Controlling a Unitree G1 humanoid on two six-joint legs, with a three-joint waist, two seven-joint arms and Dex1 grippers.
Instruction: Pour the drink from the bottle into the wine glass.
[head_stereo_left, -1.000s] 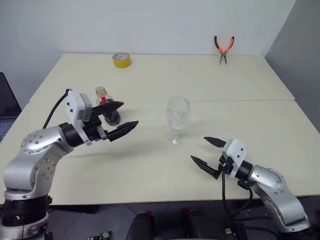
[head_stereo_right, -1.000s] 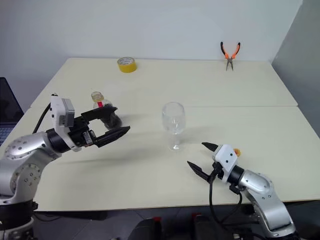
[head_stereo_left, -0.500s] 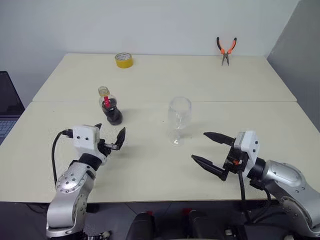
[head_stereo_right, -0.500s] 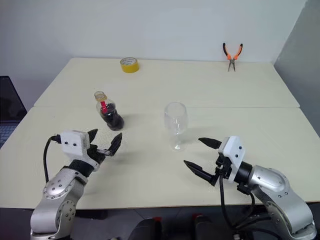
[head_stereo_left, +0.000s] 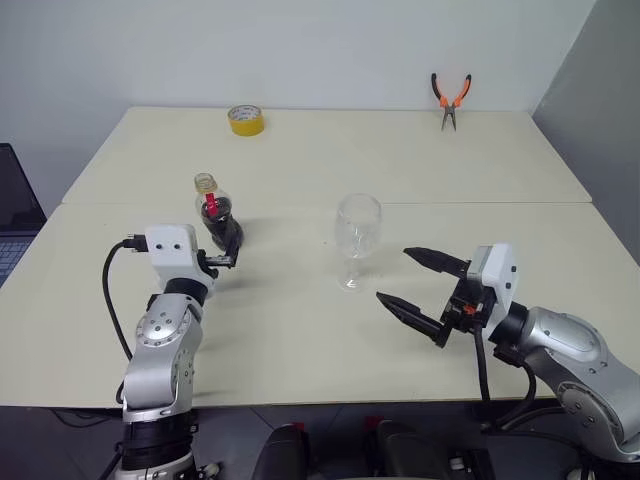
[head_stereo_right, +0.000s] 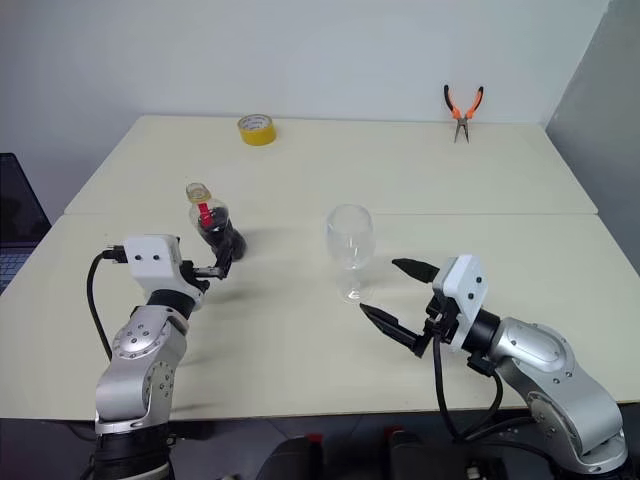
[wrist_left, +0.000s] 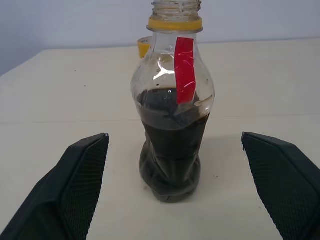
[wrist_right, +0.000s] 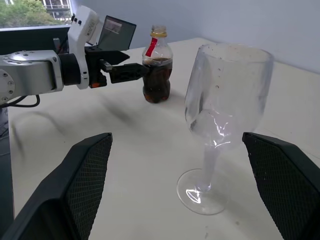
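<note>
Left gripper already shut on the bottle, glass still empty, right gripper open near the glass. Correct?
Not quite. The left gripper is open, not shut on the bottle: the left wrist view shows its fingers standing wide apart on either side, clear of it. The wine glass is empty, and the right gripper is open near it.

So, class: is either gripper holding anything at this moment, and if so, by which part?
Nothing is held. The left gripper stands open before the bottle, apart from it; the right gripper is open facing the wine glass.
</note>
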